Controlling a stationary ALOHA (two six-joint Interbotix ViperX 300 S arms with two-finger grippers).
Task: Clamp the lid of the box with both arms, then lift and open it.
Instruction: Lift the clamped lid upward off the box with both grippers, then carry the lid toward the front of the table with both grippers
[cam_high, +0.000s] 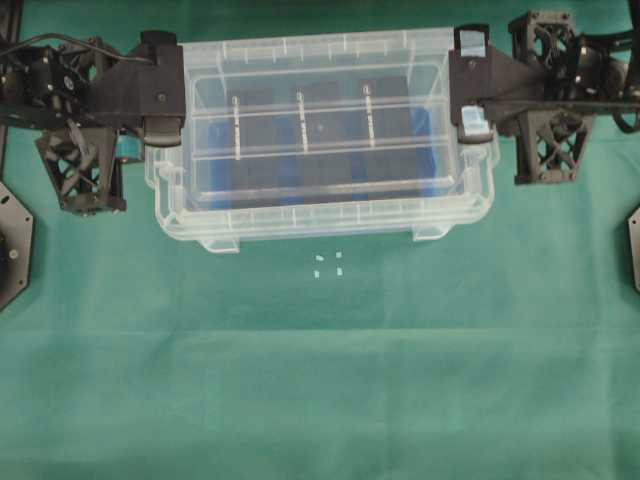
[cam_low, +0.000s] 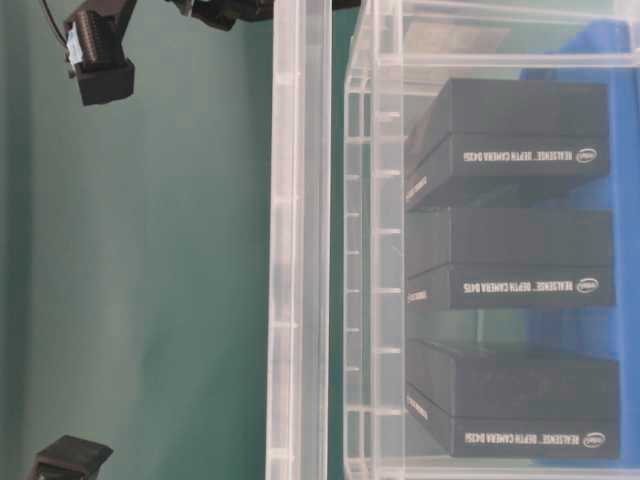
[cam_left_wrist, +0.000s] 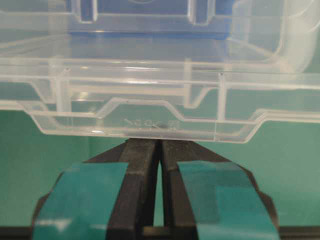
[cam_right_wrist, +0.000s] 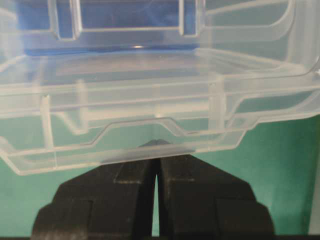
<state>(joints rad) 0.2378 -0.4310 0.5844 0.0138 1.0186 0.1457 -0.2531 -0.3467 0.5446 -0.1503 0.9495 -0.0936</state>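
So we had the left gripper (cam_high: 163, 92) pinched tight on the lid (cam_high: 315, 70) at its 9 o'clock end, and the right gripper (cam_high: 470, 85) clenched on the 3 o'clock end. Lid sat raised and shifted toward 12 o'clock over the box (cam_high: 320, 215), black blocks (cam_low: 520, 250) inside

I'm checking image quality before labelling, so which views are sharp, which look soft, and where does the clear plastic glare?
Table-level view: sharpest, white print on the black blocks is readable. Overhead view: even light, slightly soft, the lid shows pale reflections. Left wrist view: the lid's edge is crisp, the teal-taped fingers blur. Right wrist view: hazy sheen across the lid, the black fingers are soft.
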